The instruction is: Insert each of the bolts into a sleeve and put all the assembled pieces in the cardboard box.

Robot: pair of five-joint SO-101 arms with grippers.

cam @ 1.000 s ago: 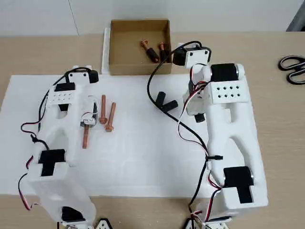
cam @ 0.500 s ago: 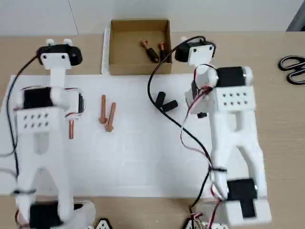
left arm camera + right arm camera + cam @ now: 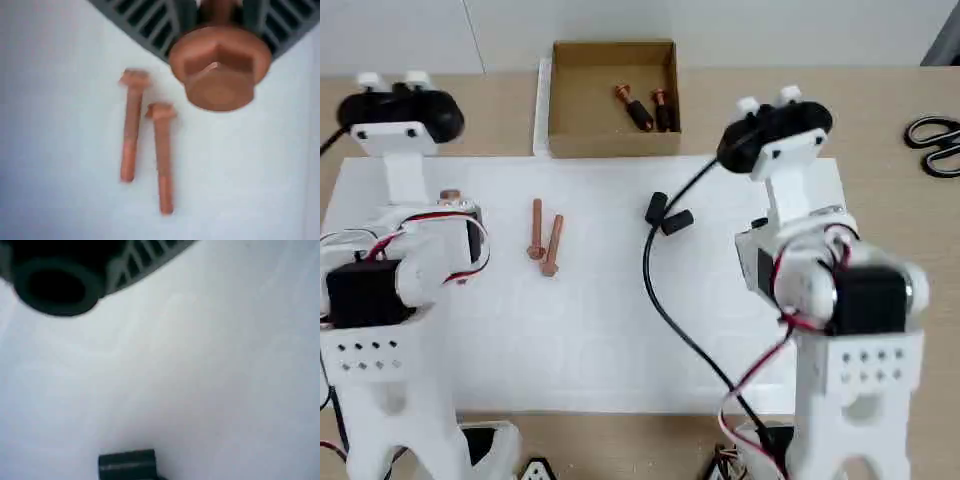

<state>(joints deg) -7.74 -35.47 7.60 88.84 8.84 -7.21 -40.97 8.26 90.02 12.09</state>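
Note:
My left gripper (image 3: 220, 20) is shut on a copper bolt (image 3: 220, 70), whose hex head faces the left wrist camera. From above, that bolt head (image 3: 450, 195) shows beside the raised left arm. Two more bolts (image 3: 536, 229) (image 3: 553, 246) lie side by side on the white mat (image 3: 600, 330). My right gripper (image 3: 60, 265) is shut on a black sleeve (image 3: 55, 287), held above the mat with its bore towards the camera. Two loose sleeves (image 3: 655, 208) (image 3: 677, 222) lie together mid-mat. The cardboard box (image 3: 570, 100) holds two assembled pieces (image 3: 633, 108) (image 3: 663, 108).
Scissors (image 3: 935, 140) lie on the wooden table at the far right. A black cable (image 3: 660, 290) from the right arm loops over the mat near the loose sleeves. The mat's front half is bare between the two arm bases.
Both arms have risen off the mat and drawn back. The left one carried a bolt up from beside the two lying bolts, the right one lifted a sleeve.

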